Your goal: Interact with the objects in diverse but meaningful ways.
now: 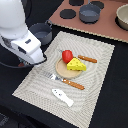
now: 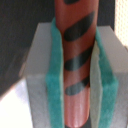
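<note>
exterior view: the white arm (image 1: 17, 30) reaches in from the exterior view's left and hangs over a dark table just off the left edge of a pale woven placemat (image 1: 100, 65). the gripper itself is hidden under the wrist housing in this view. on the mat sits a round wooden board (image 1: 62, 70) carrying the red tomato (image 1: 66, 56) and the yellow cheese wedge (image 1: 76, 64), the two touching. just beyond the cheese, toward the exterior view's right, lies the brown handle of a second piece of cutlery, flat on the mat. a fork with an orange handle (image 1: 65, 80) lies along the board's near edge, and the white fish shape (image 1: 62, 97) lies nearer the camera, apart from the fork. the grey two-handled pot (image 1: 41, 32) stands off the mat at its far-left corner, close behind the arm. further back a reddish toy stovetop (image 1: 107, 27) bears a dark pan (image 1: 90, 12), with a tan bowl (image 1: 123, 16) at the exterior view's right edge.

wrist view: the gripper (image 2: 76, 70) is clamped on a reddish cylinder with dark diagonal stripes (image 2: 75, 55), which stands lengthwise between the two teal pads (image 2: 54, 80). both pads press against its sides. what the cylinder is cannot be told.
</note>
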